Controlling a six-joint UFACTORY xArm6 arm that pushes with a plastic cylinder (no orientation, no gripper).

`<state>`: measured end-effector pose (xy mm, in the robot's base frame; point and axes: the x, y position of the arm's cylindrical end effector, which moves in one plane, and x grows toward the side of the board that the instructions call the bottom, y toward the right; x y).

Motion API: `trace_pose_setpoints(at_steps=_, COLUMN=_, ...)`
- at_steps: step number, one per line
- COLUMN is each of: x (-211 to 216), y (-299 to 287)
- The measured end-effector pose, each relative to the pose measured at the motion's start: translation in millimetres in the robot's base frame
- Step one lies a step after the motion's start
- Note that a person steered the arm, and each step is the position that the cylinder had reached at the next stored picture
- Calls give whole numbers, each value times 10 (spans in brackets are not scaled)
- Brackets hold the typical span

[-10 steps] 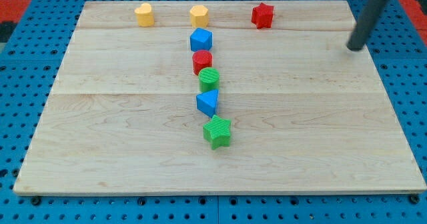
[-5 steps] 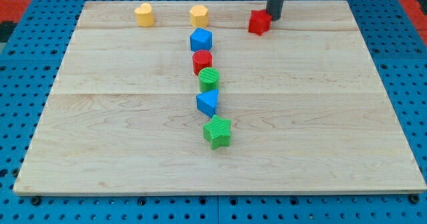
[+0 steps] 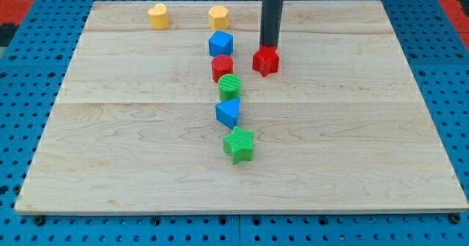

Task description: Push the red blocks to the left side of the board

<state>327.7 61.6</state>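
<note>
A red star block (image 3: pixel 266 61) lies right of the middle column of blocks. My tip (image 3: pixel 269 47) touches its upper edge, just above it in the view. A red cylinder (image 3: pixel 222 67) sits in the column, to the star's left, between a blue cube (image 3: pixel 220 43) above and a green cylinder (image 3: pixel 230 87) below. The wooden board (image 3: pixel 132 143) lies under all of them.
A blue triangular block (image 3: pixel 228 113) and a green star (image 3: pixel 239 144) continue the column downward. A yellow heart block (image 3: pixel 157 16) and a yellow hexagon block (image 3: pixel 218 17) sit near the view's top edge of the board.
The rod swept in from the view's right, reached the red star at the top, and has pushed it down and left to beside the red cylinder.
</note>
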Motion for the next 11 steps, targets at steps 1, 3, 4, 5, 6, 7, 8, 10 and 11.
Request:
trace_pose_setpoints(at_steps=1, x=165, y=323)
trace_pose_setpoints(at_steps=3, x=349, y=-620)
trace_pose_setpoints(at_steps=4, x=323, y=-502)
trace_pose_setpoints(at_steps=5, x=281, y=-507)
trace_pose_setpoints(at_steps=6, x=197, y=-625)
trace_pose_setpoints(at_steps=7, x=103, y=-712)
trace_pose_setpoints(at_steps=8, x=380, y=-1264)
trace_pose_setpoints(at_steps=10, x=337, y=-1636)
trace_pose_setpoints(at_steps=11, x=-42, y=-1616)
